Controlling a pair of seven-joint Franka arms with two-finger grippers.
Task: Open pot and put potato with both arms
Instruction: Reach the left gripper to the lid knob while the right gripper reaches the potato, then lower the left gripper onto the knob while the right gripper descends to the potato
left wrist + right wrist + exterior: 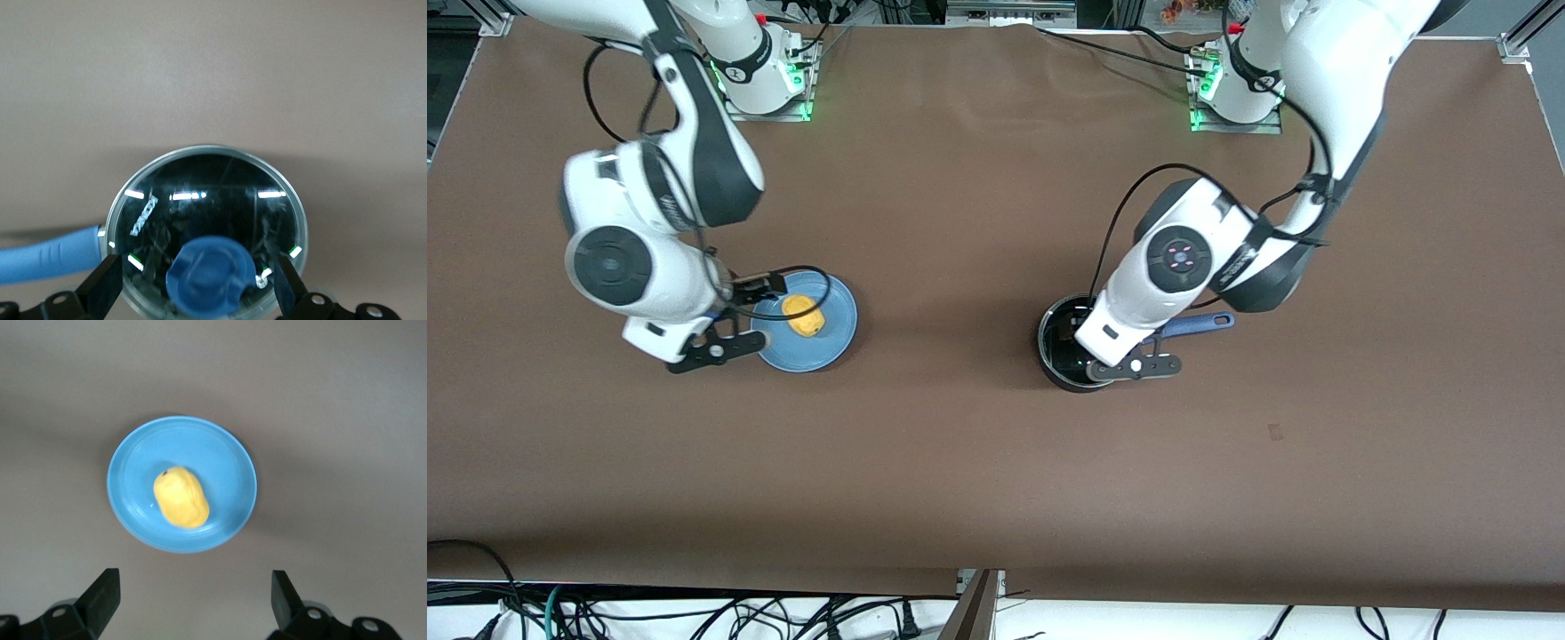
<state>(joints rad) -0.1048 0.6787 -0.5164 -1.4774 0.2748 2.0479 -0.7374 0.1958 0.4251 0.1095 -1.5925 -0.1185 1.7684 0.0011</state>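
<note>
Work is only starting: the lid is sitting on the black pot with the left gripper hanging over its blue knob, jaws wide apart, while the right gripper, jaws also apart, is hanging beside the lumpy yellow potato lying on the blue plate.

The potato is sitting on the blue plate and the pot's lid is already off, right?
Not quite. The lid is on the pot: the left wrist view shows the glass with its blue knob covering the rim, the open left gripper over it. The rest is right: the potato lies on the blue plate, and the right gripper is open.
</note>
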